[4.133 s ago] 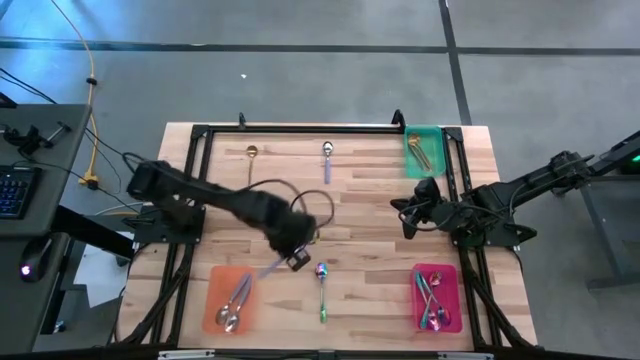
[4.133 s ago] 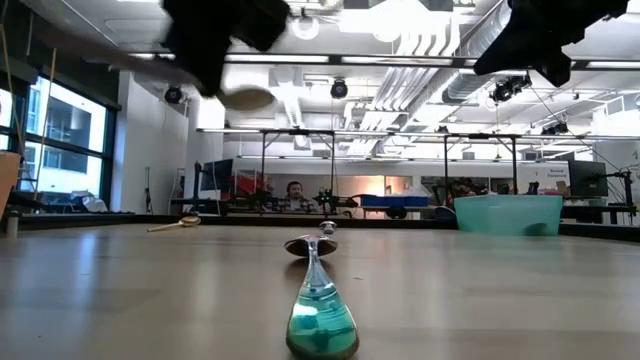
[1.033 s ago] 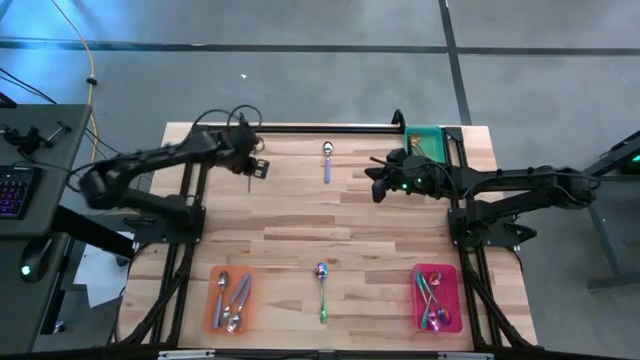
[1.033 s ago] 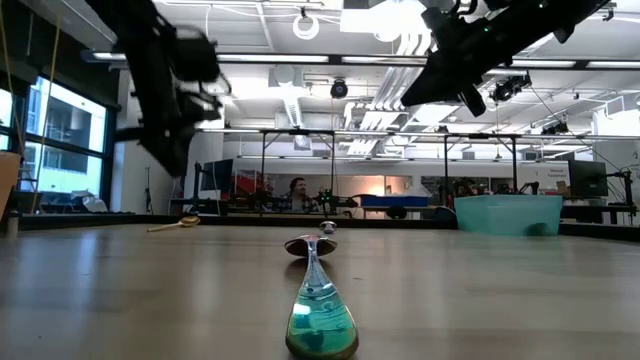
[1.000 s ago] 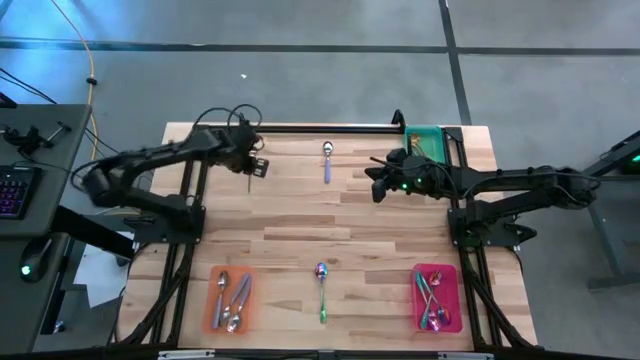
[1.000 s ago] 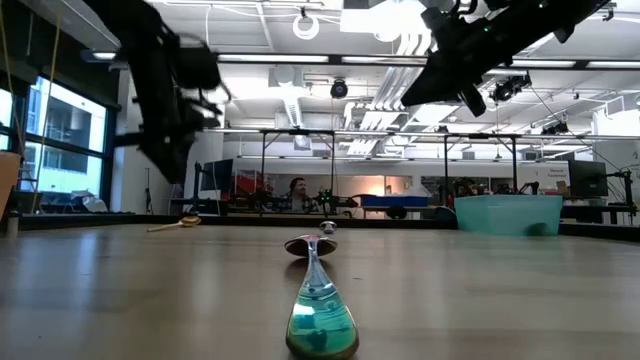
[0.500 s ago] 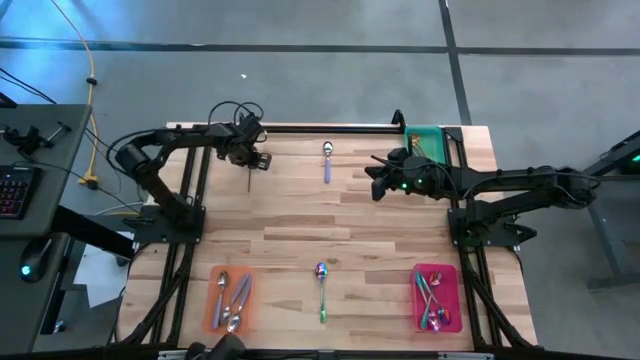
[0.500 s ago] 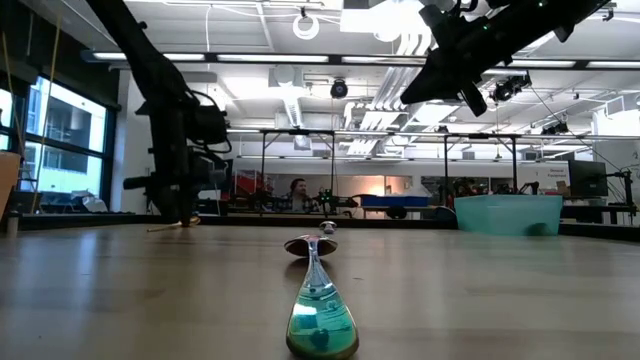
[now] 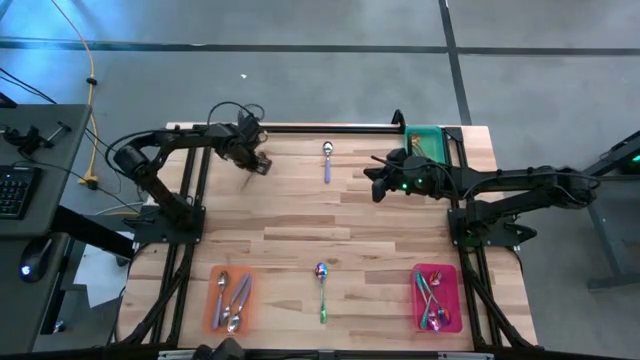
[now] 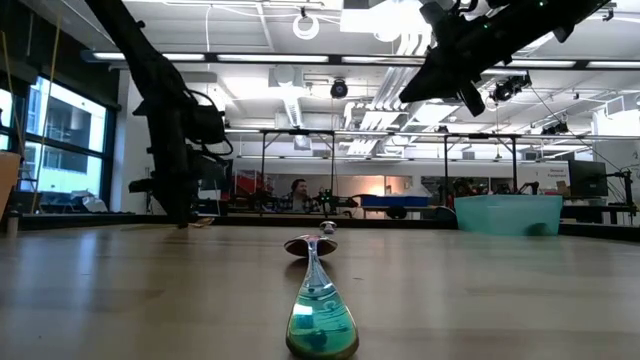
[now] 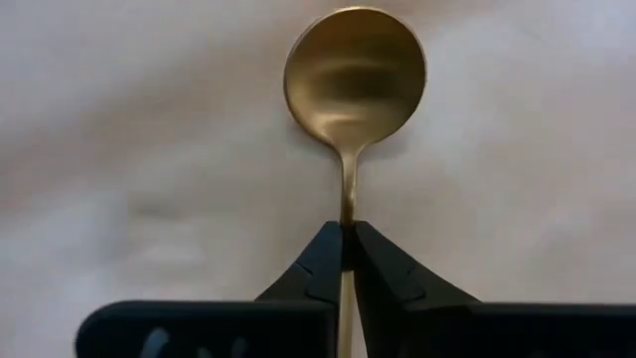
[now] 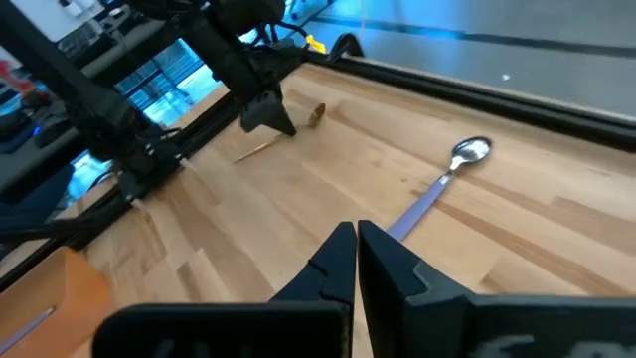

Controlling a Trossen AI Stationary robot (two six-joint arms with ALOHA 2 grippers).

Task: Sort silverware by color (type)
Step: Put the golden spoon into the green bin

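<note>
A gold spoon (image 11: 353, 75) lies flat on the wood near the table's far-left corner, with my left gripper (image 11: 348, 239) down on it, shut on its handle. My right gripper (image 12: 356, 239) hangs shut above the far-right part of the table (image 9: 376, 186), touching nothing. A silver-bowled spoon with a purple handle (image 9: 327, 160) lies by the far edge. An iridescent spoon with a green handle (image 9: 321, 288) lies near the front edge. An orange tray (image 9: 212, 300) holds silver spoons, a pink tray (image 9: 452, 300) iridescent ones, a green tray (image 9: 428, 140) gold ones. My left gripper pinches the gold spoon's handle (image 11: 348, 204) just behind the bowl, between its two fingertips (image 11: 323, 264). The fingers come from above, pointing down, one on each side of the thin handle. The spoon lies on the table (image 12: 260, 149), bowl toward the far edge.
Black frame rails (image 9: 300, 128) run along the far edge and down both sides of the table. The middle of the wooden top (image 9: 320, 220) is bare. To the left of the table sit a desk with a keyboard (image 9: 15, 190) and cables.
My left gripper has come down from well above the table onto the gold spoon near the far-left corner, moving a long way toward the far edge. The right arm has moved some way toward the far edge.
</note>
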